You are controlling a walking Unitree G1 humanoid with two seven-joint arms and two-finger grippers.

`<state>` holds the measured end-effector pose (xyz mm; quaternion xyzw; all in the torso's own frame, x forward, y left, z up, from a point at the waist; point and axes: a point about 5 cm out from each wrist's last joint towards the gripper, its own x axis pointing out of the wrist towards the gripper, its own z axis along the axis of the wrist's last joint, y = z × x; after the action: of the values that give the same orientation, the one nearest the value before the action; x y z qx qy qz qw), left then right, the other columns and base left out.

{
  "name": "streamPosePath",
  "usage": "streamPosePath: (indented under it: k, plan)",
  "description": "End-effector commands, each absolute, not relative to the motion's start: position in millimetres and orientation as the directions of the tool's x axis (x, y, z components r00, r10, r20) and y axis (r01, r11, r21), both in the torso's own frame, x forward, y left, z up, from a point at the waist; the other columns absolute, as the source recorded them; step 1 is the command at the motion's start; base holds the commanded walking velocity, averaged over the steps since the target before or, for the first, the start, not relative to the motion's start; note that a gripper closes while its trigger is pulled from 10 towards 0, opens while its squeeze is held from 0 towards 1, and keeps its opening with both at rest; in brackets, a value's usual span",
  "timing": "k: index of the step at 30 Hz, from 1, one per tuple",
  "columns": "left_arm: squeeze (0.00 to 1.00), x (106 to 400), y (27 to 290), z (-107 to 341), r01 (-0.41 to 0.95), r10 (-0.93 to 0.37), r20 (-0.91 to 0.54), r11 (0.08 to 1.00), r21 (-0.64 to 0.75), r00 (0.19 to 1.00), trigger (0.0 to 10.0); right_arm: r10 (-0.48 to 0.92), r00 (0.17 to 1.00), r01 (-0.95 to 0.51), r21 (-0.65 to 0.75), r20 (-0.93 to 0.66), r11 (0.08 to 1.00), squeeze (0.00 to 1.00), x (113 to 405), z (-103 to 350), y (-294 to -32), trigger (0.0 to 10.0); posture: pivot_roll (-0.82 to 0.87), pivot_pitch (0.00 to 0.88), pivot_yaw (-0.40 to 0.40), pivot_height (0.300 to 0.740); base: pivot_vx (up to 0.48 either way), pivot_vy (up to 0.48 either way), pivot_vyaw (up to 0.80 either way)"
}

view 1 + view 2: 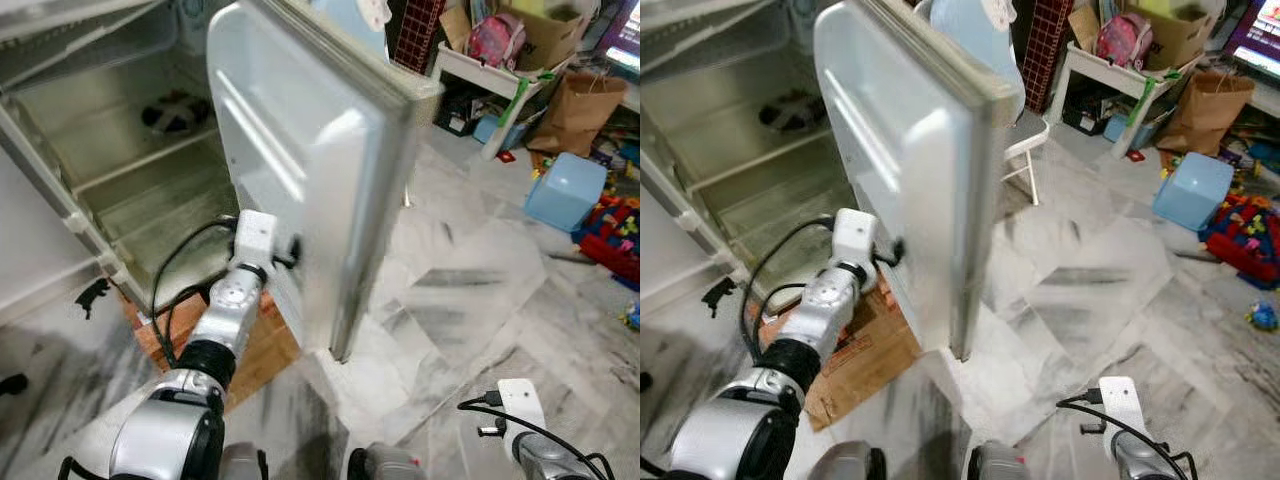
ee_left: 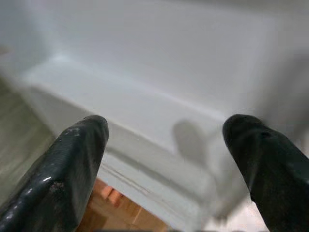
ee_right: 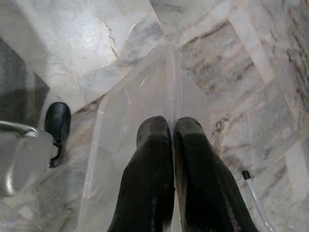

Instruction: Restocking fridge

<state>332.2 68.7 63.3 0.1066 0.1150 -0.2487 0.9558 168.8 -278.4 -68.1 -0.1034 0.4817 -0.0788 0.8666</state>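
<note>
Left gripper [image 2: 164, 145]: fingers spread wide, holding nothing, set against the inner face of the fridge door [image 1: 300, 170] near its lower edge. The door stands ajar before the fridge [image 1: 110, 150] compartment; a dark item [image 1: 172, 113] lies on an upper shelf. Right gripper [image 3: 173, 159]: fingers pressed together, pinching a clear plastic container [image 3: 145, 125] above the marble floor [image 1: 470, 300].

One open white fridge [image 1: 110, 130] is standing with one pale grey door [image 1: 300, 160] swinging out, and one dark rounded item [image 1: 172, 113] is lying on its shelf. One light blue plastic box [image 1: 567, 190], one brown paper bag [image 1: 578, 110] and one flattened brown cardboard sheet [image 1: 855, 345] are sitting on the marble floor. Two black-fingered grippers are showing, the left gripper [image 2: 164, 154] and the right gripper [image 3: 173, 145].
</note>
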Motion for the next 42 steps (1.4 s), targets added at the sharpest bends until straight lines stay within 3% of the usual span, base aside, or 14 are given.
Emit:
streamPosePath:
  k: [1,10,13,16,21,25,31,36,42]
  plan:
    - [0.0,331,62,62,0.521,-0.463,-0.285,0.836,0.174,0.839,10.0,-0.241,0.516,0.037,-0.26,-0.822,0.965,0.0,166,-69,-280,10.0,-0.01,0.069,-0.047,0.74,0.0,0.0,0.0]
    - [0.0,334,104,64,0.348,-0.3,-0.24,0.918,0.189,0.923,10.0,-0.247,0.514,0.04,-0.265,-0.821,0.963,0.0,165,-69,-281,10.0,-0.01,0.072,-0.043,0.74,0.0,0.0,0.0]
    - [0.0,329,139,65,0.181,-0.144,-0.189,0.964,0.195,0.971,10.0,-0.25,0.513,0.04,-0.268,-0.821,0.962,0.0,165,-69,-282,10.0,-0.01,0.075,-0.04,0.74,0.0,0.0,0.0]
    - [0.0,308,183,59,-0.019,0.049,-0.163,0.983,0.182,0.985,10.0,-0.255,0.521,0.061,-0.262,-0.815,0.963,0.0,167,-67,-284,10.0,-0.01,0.075,-0.041,0.74,0.0,0.0,0.0]
    - [0.0,273,215,47,-0.094,0.134,-0.18,0.973,0.212,0.975,10.0,-0.266,0.593,0.08,-0.273,-0.76,0.959,0.0,187,-55,-288,10.0,0.02,0.077,-0.05,0.74,0.0,0.0,0.0]
    - [0.0,253,224,43,-0.131,0.18,-0.208,0.965,0.226,0.962,10.0,-0.26,0.693,0.128,-0.24,-0.672,0.962,0.0,225,-29,-293,10.0,0.03,0.079,-0.056,0.74,0.0,0.0,0.0]
    - [0.0,256,219,48,-0.163,0.203,-0.196,0.966,0.203,0.959,10.0,-0.189,0.813,0.107,-0.178,-0.551,0.978,0.0,274,8,-284,10.0,0.04,0.079,-0.062,0.74,0.0,0.0,0.0]
    - [0.0,264,208,54,-0.121,0.158,-0.185,0.973,0.197,0.97,10.0,-0.058,0.925,0.086,0.061,-0.374,0.994,0.0,318,48,-260,10.0,0.03,0.085,-0.051,0.74,0.0,0.0,0.0]
    - [0.0,263,207,56,-0.129,0.166,-0.179,0.97,0.204,0.97,10.0,0.176,0.968,-0.121,0.283,-0.179,0.951,0.0,338,82,-218,10.0,0.03,0.09,-0.048,0.74,0.0,0.0,0.0]
